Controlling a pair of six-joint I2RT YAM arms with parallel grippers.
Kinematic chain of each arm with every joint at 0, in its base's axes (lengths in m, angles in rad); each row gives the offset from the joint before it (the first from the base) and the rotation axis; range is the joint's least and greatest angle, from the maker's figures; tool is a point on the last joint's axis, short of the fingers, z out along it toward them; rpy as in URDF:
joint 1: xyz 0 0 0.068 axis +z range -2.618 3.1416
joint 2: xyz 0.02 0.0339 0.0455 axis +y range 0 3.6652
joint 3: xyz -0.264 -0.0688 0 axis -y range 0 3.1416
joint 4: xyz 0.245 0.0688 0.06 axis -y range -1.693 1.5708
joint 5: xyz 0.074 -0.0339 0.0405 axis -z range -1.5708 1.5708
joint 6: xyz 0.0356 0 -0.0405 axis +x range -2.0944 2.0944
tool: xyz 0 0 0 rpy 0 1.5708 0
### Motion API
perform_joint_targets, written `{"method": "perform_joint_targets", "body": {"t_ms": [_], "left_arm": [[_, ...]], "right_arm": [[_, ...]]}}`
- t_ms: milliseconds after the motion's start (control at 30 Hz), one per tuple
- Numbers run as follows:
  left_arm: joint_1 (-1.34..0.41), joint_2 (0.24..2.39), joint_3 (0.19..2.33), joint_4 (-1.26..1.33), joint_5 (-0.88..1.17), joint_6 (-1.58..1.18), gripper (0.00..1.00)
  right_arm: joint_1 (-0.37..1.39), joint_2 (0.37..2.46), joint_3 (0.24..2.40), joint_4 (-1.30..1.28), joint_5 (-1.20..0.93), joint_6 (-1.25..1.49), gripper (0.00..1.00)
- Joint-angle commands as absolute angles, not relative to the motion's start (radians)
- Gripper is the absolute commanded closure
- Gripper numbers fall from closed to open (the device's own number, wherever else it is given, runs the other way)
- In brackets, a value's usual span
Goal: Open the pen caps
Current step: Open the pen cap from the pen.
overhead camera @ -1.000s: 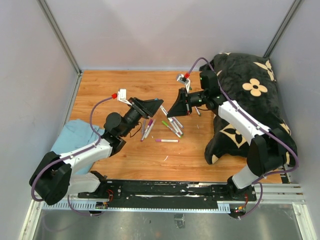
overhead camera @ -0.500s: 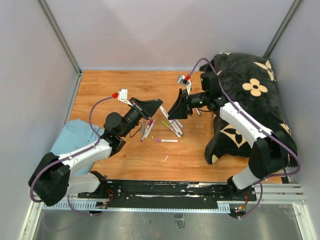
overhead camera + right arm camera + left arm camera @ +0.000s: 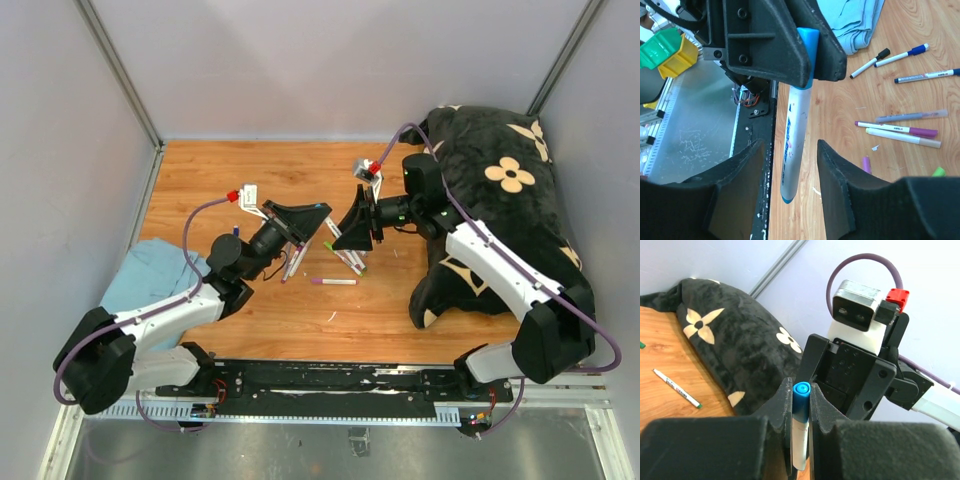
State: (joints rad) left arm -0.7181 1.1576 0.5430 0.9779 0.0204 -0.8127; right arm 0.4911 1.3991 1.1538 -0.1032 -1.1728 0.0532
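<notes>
The left hand (image 3: 801, 412) was clamped on the blue cap (image 3: 807, 55) of a white pen (image 3: 792, 140), which it held in the air above the middle of the desk (image 3: 220, 180). The right hand (image 3: 790, 145) faced it from just beside, fingers apart, one on each side of the barrel. A gap showed on both sides, so neither finger touched the pen. The barrel ran from the cap toward the right wrist and ended in a small blue tip.

On the desk below lay more pens. A purple-capped one (image 3: 897, 129) lay side by side with a pale-tipped one, near a grey pen. A black-capped pen (image 3: 870, 62) and a dark blue one lay closer to the blue cloth (image 3: 150, 275) at the left edge. A green-capped pen lay on the wood nearby. A pink-capped pen (image 3: 333, 282) lay alone toward the near edge. A black flowered cushion (image 3: 510, 200) covered the right side of the desk.
</notes>
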Motion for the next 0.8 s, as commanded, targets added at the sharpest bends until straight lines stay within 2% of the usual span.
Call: {"method": "perform_joint_targets", "body": {"t_ms": [0, 133, 167, 500, 700, 767], "left_arm": [[-0.730, 1.185, 0.538, 1.052, 0.021, -0.800, 1.00], [-0.730, 1.190, 0.539, 1.098, 0.020, -0.776, 1.00], [-0.726, 1.185, 0.550, 1.095, 0.016, -0.743, 1.00], [-0.459, 1.228, 0.899, 0.872, 0.128, -0.707, 1.00], [-0.447, 1.184, 0.945, 0.783, 0.112, -0.688, 1.00], [-0.445, 1.162, 0.932, 0.745, 0.110, -0.684, 1.00]], "right_arm": [[0.513, 1.400, 1.145, -0.062, -1.153, 0.101, 0.60], [0.512, 1.408, 1.144, -0.047, -1.176, 0.133, 0.96], [0.512, 1.411, 1.142, -0.041, -1.188, 0.142, 0.99], [0.507, 1.445, 1.065, 0.158, -1.316, 0.294, 0.99], [0.501, 1.426, 1.081, 0.088, -1.292, 0.218, 0.99], [0.498, 1.422, 1.103, -0.021, -1.254, 0.099, 0.99]]}}
